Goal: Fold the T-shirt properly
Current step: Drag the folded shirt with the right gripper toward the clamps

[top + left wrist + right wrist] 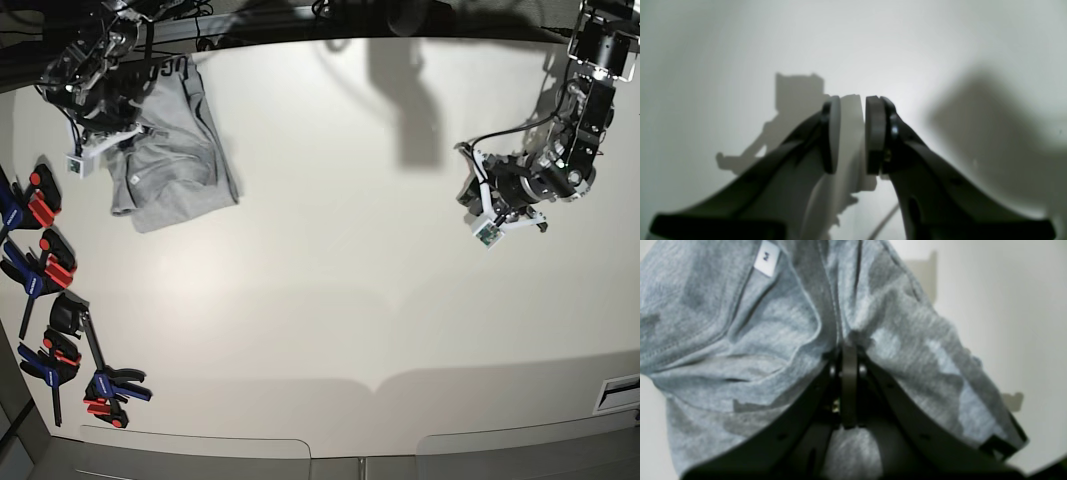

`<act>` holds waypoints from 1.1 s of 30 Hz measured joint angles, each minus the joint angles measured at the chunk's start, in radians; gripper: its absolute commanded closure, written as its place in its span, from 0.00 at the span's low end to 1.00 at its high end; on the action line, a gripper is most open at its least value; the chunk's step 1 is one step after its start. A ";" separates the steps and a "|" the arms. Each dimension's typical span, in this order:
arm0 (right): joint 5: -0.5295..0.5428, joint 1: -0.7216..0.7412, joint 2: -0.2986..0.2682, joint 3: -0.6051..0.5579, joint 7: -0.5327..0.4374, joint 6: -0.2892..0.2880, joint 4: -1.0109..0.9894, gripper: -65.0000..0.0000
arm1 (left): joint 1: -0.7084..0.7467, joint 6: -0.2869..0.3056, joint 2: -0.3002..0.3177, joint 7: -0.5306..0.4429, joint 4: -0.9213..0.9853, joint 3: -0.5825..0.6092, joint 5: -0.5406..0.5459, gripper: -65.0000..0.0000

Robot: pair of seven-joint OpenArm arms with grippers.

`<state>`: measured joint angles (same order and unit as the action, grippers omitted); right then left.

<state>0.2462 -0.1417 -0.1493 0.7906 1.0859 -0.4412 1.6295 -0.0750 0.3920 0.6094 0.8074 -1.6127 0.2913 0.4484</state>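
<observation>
Base view, nearest the camera: several red, blue and black clamps [52, 330] are lying along the left margin of the pale desk [330, 300], well apart from everything else. Further back, on the right of this view, the left gripper [478, 203] is hanging above bare desk, nowhere near the garment. Left wrist view: its two fingers [876, 133] are standing slightly apart with a narrow gap between the pads, gripping nothing, and casting shadows on the surface beneath. At the far left corner of the base view, the T-shirt [172, 150] is lying bunched on the desk, light heather grey, with dark lettering showing at its upper edge and one end rising towards the right gripper [108, 100]. Right wrist view: the right gripper [849, 353] is pinching a ridge of the T-shirt [750, 340], its fingers [849, 386] pressed together on the fabric. A small white label [766, 258] is showing inside the neckline, and folds of cloth are draping down both sides of the gripper.
</observation>
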 measured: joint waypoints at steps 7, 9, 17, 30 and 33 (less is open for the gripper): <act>0.012 0.008 0.000 0.044 -0.061 0.024 0.000 1.00 | 0.000 0.000 0.000 0.000 0.000 0.000 0.000 0.82; 0.041 0.032 0.001 0.048 -0.075 0.029 0.001 1.00 | 0.000 0.000 0.000 0.000 0.000 0.000 0.000 0.82; 0.153 0.229 0.000 0.044 -0.090 0.013 0.197 1.00 | 0.000 0.000 0.000 0.000 0.000 0.000 0.000 0.82; 0.324 -0.117 0.043 0.043 -0.045 -0.108 0.671 1.00 | 0.006 -0.004 0.000 0.077 -0.114 -0.003 -0.002 0.83; 0.332 -0.199 0.039 0.043 -0.046 -0.108 0.715 1.00 | 0.077 -0.003 0.000 0.084 -0.237 -0.069 0.007 0.83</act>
<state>0.5781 -0.3405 -0.1108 0.8341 1.0401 -0.5495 2.3447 0.0017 0.3885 0.6094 0.8917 -1.8496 0.2222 0.4557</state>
